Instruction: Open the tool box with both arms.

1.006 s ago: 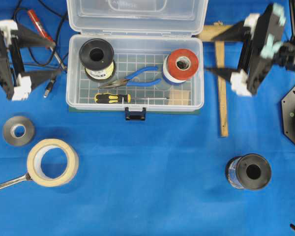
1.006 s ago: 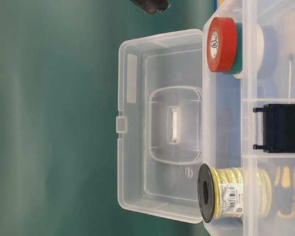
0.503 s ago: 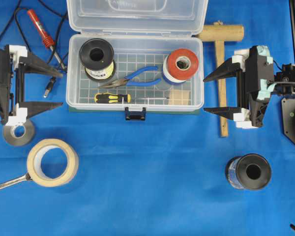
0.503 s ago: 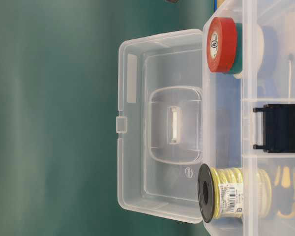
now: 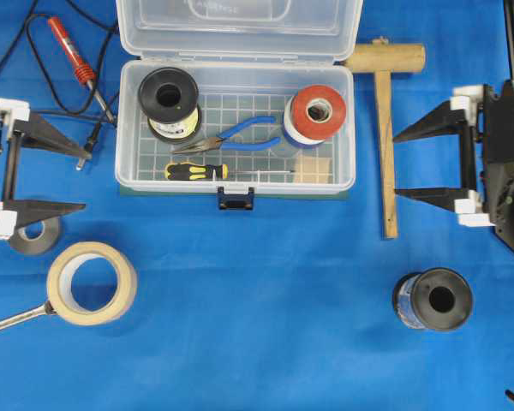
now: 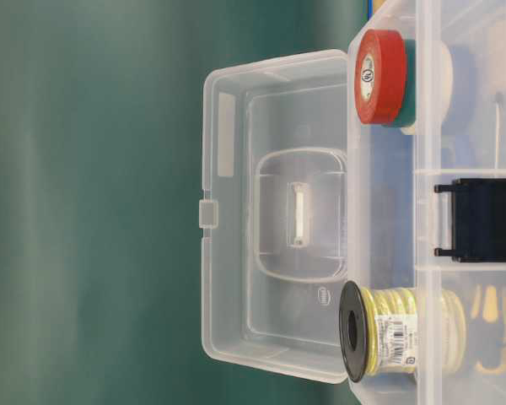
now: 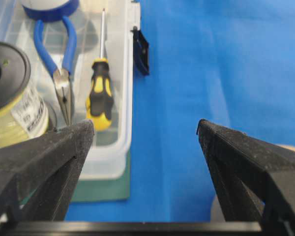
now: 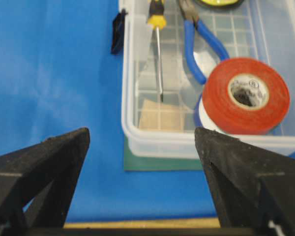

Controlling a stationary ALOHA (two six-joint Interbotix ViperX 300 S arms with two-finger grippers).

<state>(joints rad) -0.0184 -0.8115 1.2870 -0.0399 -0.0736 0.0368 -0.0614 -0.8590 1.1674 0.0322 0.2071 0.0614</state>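
The tool box point(image 5: 236, 184) is a clear case on a green base, and its lid point(image 5: 240, 26) is swung back and stands open. The dark blue latch point(image 5: 236, 199) hangs at the front. The table-level view shows the raised lid point(image 6: 270, 211) and latch point(image 6: 481, 219). My left gripper point(image 5: 86, 180) is open and empty, to the left of the box and apart from it. My right gripper point(image 5: 395, 165) is open and empty on the right side. The left wrist view has the open gripper point(image 7: 145, 129) facing the box wall point(image 7: 120, 147). The right wrist view has the open gripper point(image 8: 141, 132) facing the wall point(image 8: 187, 142).
Inside the box lie a wire spool point(image 5: 168, 103), red tape point(image 5: 319, 110), blue pliers point(image 5: 240, 133) and a screwdriver point(image 5: 197, 170). A wooden mallet point(image 5: 384, 128) lies right of the box. Masking tape point(image 5: 92, 281), grey roll point(image 5: 34, 235), soldering iron point(image 5: 68, 47) and black spool point(image 5: 435, 300) surround it.
Both arms have moved mainly toward the front side of the box, the left going slightly left and the right slightly right. Their jaws have turned level and stayed open. The box has not moved.
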